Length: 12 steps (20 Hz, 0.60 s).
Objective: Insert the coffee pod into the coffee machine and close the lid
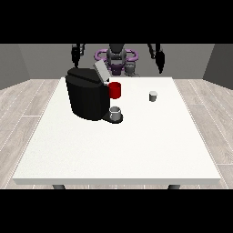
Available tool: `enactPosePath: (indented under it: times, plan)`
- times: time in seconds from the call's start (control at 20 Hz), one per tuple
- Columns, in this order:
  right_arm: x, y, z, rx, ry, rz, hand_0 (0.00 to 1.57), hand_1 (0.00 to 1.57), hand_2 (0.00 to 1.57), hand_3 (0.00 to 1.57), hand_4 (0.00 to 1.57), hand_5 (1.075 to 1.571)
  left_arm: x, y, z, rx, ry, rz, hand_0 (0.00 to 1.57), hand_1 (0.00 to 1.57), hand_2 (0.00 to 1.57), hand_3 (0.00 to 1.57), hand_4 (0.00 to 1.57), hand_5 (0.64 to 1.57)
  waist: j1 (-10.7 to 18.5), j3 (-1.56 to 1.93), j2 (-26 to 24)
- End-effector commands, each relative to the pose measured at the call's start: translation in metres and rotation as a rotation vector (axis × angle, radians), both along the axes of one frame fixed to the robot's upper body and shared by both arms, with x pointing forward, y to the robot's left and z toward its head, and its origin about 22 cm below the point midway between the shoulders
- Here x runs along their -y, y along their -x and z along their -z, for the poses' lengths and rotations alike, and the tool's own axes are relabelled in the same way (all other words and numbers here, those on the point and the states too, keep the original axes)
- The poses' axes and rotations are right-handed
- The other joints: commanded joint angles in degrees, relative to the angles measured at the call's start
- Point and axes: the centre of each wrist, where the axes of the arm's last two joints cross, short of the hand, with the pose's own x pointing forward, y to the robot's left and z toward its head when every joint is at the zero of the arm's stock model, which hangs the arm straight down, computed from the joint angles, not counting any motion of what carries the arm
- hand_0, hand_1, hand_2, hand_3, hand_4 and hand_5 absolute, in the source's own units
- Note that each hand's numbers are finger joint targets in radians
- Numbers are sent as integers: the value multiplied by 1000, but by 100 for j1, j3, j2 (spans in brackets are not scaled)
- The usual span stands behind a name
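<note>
**Pod on the table, machine lid up**

A big white table (pixel 136 150) fills most of the view. The robot (pixel 116 57) stands small at the far edge, behind it.

The black coffee machine (pixel 87 95) sits on the table at the view's left side. Its grey lid (pixel 101 72) is up and tilts back toward the robot, so the top of the machine is open. A small grey cup (pixel 116 113) stands on the machine's low tray, at the front. The machine's red pod holder sticks out above that, from the machine's side.

The coffee pod (pixel 153 96) is a little grey thing. It stands alone on the table, to the right of the machine and well apart from it. It stands upright, with its long way going up and down and its flat top facing up. Nothing touches it.

Both hands hang in the air above the far edge of the table. The hand at the view's left (pixel 76 54) is behind the machine. The hand at the view's right (pixel 159 58) is behind the pod and far from it. Neither hand holds anything. The fingers are too small to see, so I cannot tell if they are open or curled
</note>
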Motion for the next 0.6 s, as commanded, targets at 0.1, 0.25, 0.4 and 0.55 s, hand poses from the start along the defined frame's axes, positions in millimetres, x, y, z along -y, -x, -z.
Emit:
enactPosePath:
  times: [0.1,0.25,0.4,0.55]
  plan:
    - [15,8,17,-65,37,33,0,0,0,0,128,1571,5,5,1,61,45,69,0,0,0,0,311,1571,34,176,-103]
    - [20,11,18,-145,33,43,0,0,0,0,128,1571,-11,16,8,116,44,136,0,0,0,0,311,1571,104,175,-187]
    - [19,11,17,25,-25,224,0,0,0,0,95,1571,-44,11,-3,86,-118,137,0,0,0,0,213,1571,-147,177,-128]
    - [10,-2,10,39,-40,208,0,0,0,0,145,1571,-53,-14,-34,85,-195,131,0,0,0,0,0,1571,-163,178,37]
